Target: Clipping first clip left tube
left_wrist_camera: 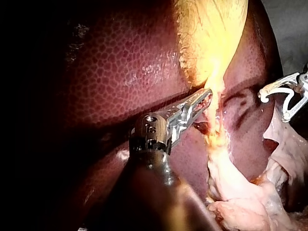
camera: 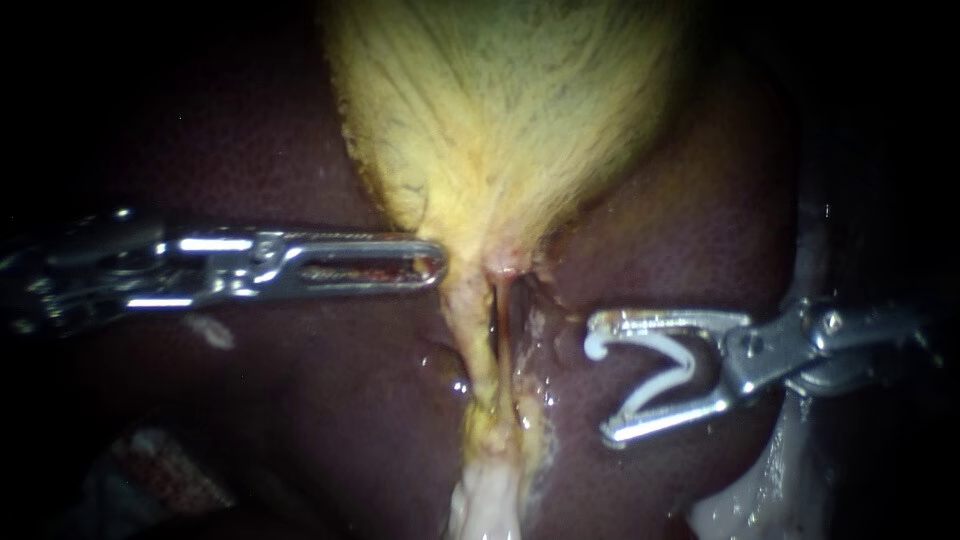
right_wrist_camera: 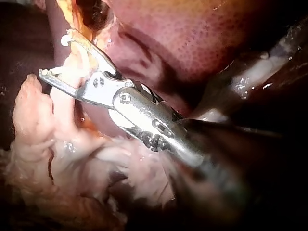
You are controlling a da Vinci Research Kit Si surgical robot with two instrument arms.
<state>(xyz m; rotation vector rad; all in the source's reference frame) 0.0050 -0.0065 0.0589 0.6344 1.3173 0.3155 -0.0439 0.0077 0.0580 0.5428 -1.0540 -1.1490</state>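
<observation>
The yellow gallbladder narrows to a neck from which two tubes run down side by side, the pale left tube and the redder right tube. My left instrument lies level, its slotted jaws shut on the neck's left edge, as the left wrist view also shows at the jaws' tip. My right instrument stands right of the tubes and apart from them. Its jaws are spread wide and carry an open white clip that encloses no tube. That clip sits over pale tissue in the right wrist view.
Dark red liver surrounds the tubes on both sides. Pale fatty tissue lies where the tubes run out of view, and more of it sits beside and under the right instrument. A pale wet strip lies under the right shaft.
</observation>
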